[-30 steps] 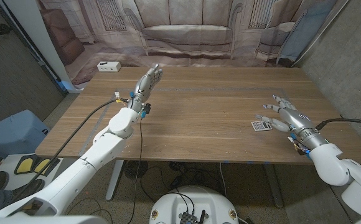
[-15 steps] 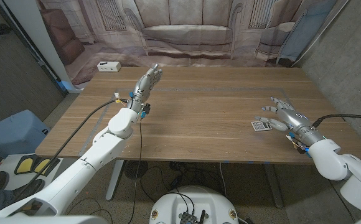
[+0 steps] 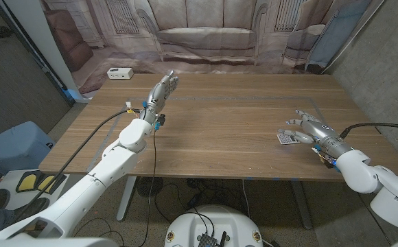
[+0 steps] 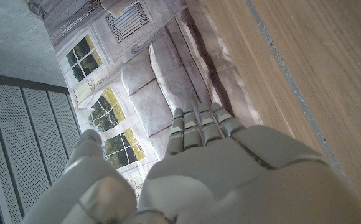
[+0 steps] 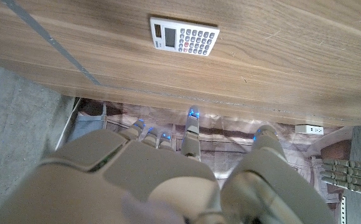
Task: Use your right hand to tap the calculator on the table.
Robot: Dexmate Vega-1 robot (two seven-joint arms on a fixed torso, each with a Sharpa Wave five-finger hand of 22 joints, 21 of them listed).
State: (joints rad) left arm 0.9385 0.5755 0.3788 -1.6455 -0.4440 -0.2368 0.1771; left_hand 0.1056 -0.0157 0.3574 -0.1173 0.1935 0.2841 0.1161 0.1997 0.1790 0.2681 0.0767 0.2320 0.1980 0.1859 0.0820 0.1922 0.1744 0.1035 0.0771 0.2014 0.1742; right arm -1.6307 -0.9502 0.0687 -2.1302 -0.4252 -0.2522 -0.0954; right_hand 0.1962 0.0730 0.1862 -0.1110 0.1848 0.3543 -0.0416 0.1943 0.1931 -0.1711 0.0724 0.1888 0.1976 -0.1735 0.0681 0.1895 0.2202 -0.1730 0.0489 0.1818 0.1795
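The wooden surface carries a small calculator near its front edge, on the robot's right side. The left hand stands well apart from the calculator, fingers straight and holding nothing. The right hand, fingers spread and empty, sits just beside the calculator, which lies toward its fingertips, long axis crosswise to them. I judge a short reach down remains.

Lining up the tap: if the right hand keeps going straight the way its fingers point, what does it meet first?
Most likely nothing on the table. In the head view the right hand has its fingers spread beside it, fingertips past its far edge. They hang clear above the table.
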